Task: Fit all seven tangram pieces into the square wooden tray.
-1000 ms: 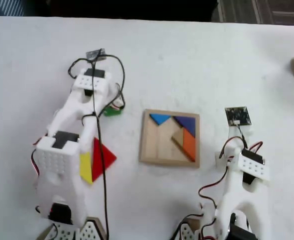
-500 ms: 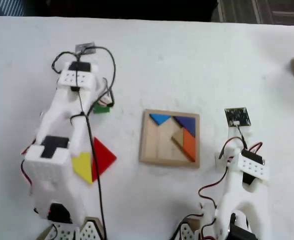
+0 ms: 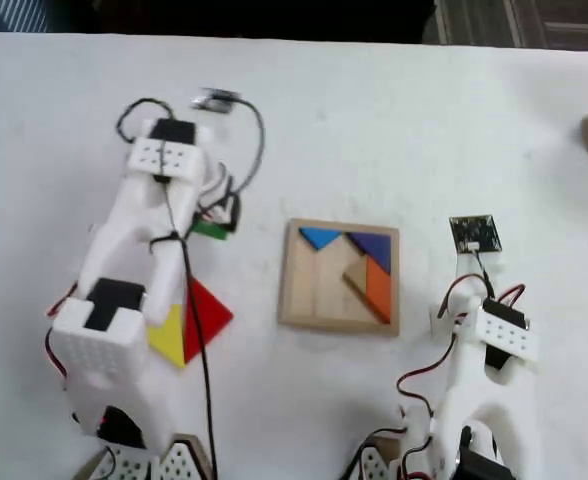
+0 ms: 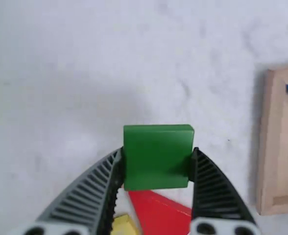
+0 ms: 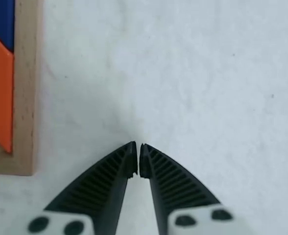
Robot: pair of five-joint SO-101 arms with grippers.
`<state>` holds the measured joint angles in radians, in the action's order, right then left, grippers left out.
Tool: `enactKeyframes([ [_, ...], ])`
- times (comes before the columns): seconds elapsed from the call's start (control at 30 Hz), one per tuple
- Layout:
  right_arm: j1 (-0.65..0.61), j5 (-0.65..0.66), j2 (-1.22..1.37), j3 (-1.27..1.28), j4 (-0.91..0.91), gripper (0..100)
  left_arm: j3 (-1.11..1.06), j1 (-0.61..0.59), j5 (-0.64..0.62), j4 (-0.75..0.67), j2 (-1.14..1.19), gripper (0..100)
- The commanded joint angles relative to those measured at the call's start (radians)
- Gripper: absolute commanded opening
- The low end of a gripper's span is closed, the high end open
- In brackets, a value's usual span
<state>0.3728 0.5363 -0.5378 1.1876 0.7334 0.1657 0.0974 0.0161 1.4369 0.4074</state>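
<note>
The green square piece [image 4: 157,156] was pinched on two opposite edges by the fingers [image 4: 107,183] of the left gripper [image 4: 156,155], which were spread only as far as the square's width. In the high view it sat at the tip of the left arm, just off the tray's [image 3: 286,278] far-left corner and not touching it. Whether it was lifted clear of the desk [image 3: 374,120] could not be told. A square has no long axis to align, and in the left wrist view its sides ran roughly parallel to the tray's near wall [image 4: 270,147], so the coming move looked to turn mostly on a sideways carry toward the tray, into the bare wood on its left side. The tray already held a light blue triangle [image 3: 320,237], a dark blue triangle [image 3: 372,248] and an orange piece [image 3: 378,285]. The red triangle [image 3: 209,312] and a yellow piece [image 3: 167,335] lay touching on the desk beside the left arm, well apart from the tray and not yet placed. The left arm was the nearer to those pieces. The right gripper [image 5: 138,159] rested just outside the tray's right wall, its fingers pressed together on nothing.
</note>
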Motion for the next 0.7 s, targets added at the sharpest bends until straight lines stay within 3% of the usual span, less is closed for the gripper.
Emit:
enactKeyframes([
  [0.0, -0.008, 0.009, -0.038, -0.008, 0.012, 1.9, 0.012, 0.071, 0.038, 0.012, -0.076, 3],
  [0.23, -0.008, 0.009, -0.038, -0.008, 0.012, 1.9, -0.003, 0.160, 0.098, 0.023, -0.111, 3],
  [0.67, -0.008, 0.009, -0.038, -0.008, 0.012, 1.9, -0.015, 0.400, 0.094, -0.078, -0.185, 3],
])
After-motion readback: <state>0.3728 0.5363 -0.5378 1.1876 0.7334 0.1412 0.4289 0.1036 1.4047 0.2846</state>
